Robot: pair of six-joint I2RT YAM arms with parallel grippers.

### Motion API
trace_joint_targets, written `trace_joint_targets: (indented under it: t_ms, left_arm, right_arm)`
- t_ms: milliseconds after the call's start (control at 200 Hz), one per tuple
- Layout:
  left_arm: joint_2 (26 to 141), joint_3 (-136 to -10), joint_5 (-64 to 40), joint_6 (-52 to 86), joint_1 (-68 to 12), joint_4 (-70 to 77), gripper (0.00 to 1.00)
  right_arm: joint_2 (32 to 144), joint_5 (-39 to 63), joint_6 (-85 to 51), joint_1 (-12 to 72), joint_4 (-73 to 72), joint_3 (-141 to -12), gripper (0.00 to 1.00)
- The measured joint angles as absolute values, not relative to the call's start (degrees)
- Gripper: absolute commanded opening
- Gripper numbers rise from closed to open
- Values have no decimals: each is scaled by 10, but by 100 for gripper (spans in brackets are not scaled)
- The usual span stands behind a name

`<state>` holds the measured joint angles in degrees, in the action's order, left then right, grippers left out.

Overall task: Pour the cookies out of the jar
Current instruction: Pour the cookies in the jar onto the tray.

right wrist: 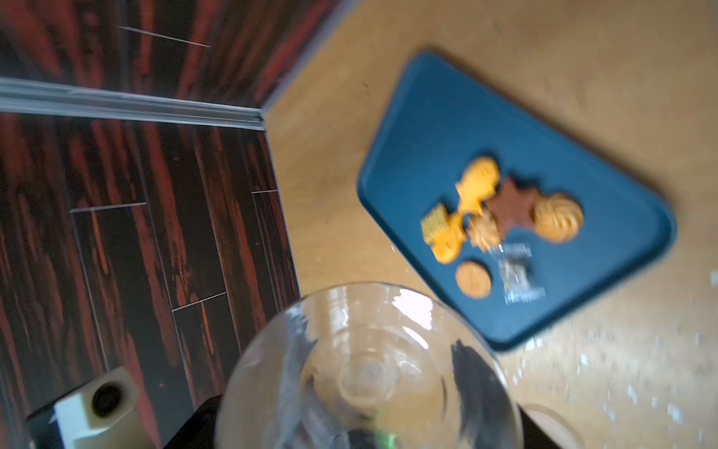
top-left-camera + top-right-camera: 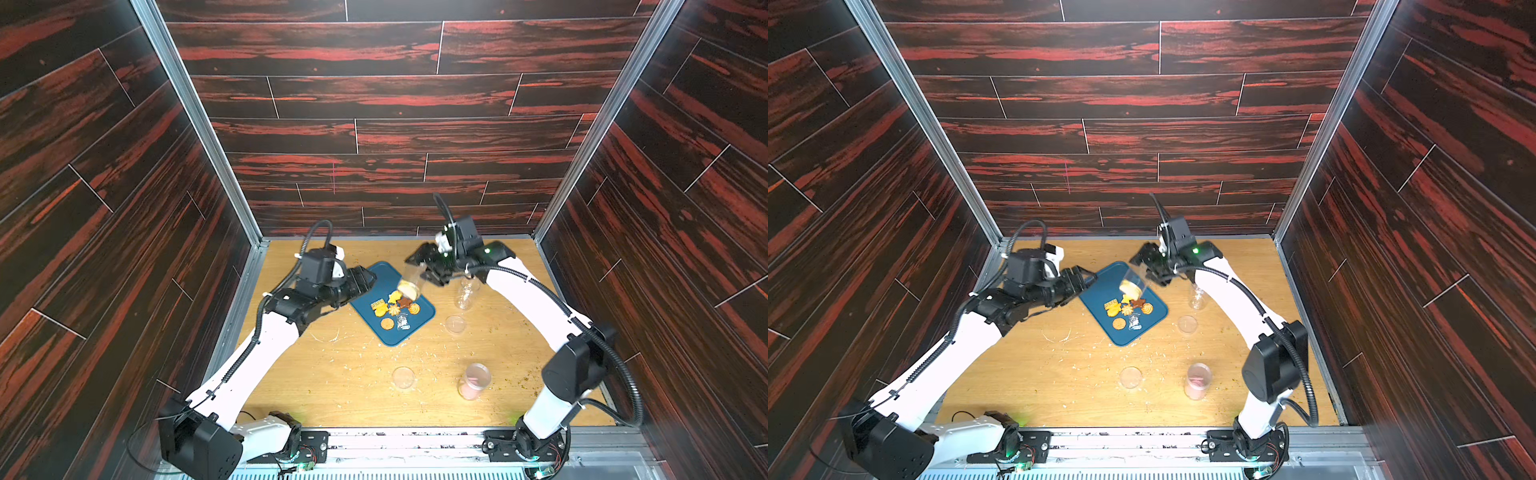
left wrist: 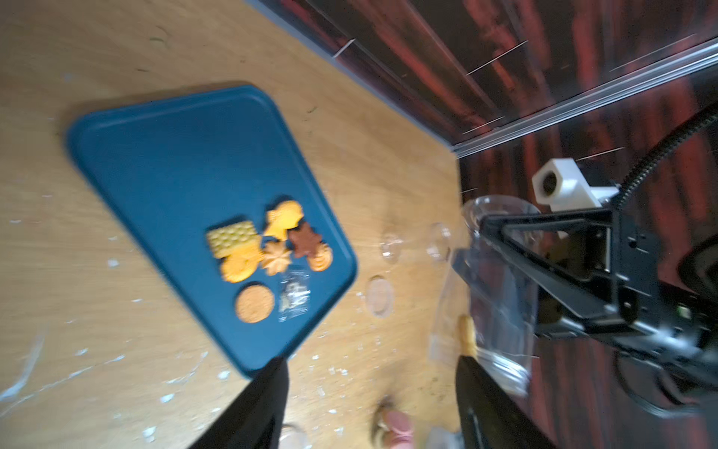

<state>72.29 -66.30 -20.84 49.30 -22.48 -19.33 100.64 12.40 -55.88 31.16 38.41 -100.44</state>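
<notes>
In both top views my right gripper (image 2: 428, 270) (image 2: 1148, 270) is shut on a clear jar (image 2: 412, 279) (image 2: 1133, 281), tilted mouth-down over a blue tray (image 2: 422, 320) (image 2: 1154, 320). A few pale cookies (image 2: 407, 289) sit at the jar's mouth. Several cookies (image 2: 395, 309) (image 3: 268, 248) (image 1: 497, 217) lie on the tray: yellow fish, orange swirls, a brown star, a square cracker. The right wrist view shows the jar's base (image 1: 369, 373) between the jaws. My left gripper (image 2: 370, 276) (image 3: 371, 361) hangs open and empty at the tray's left corner.
A small clear crinkled packet (image 2: 402, 322) lies on the tray. To the right stand an empty clear jar (image 2: 467, 293) and a clear lid (image 2: 455, 324). Nearer the front are another lid (image 2: 403, 377) and a jar with pink contents (image 2: 473, 380). Crumbs litter the wooden table.
</notes>
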Motion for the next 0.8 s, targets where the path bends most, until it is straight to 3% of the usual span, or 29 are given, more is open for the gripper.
trace_joint_targets:
  t_ms: [291,802]
  left_arm:
    - [765,-664,-330,564,-229,-97,78]
    - [841,-755,-378,443,-255,-211,76]
  right_arm:
    - [1023,110,-516,322,411,-1014,70]
    - [1051,171,-537,333,427,-1069,70]
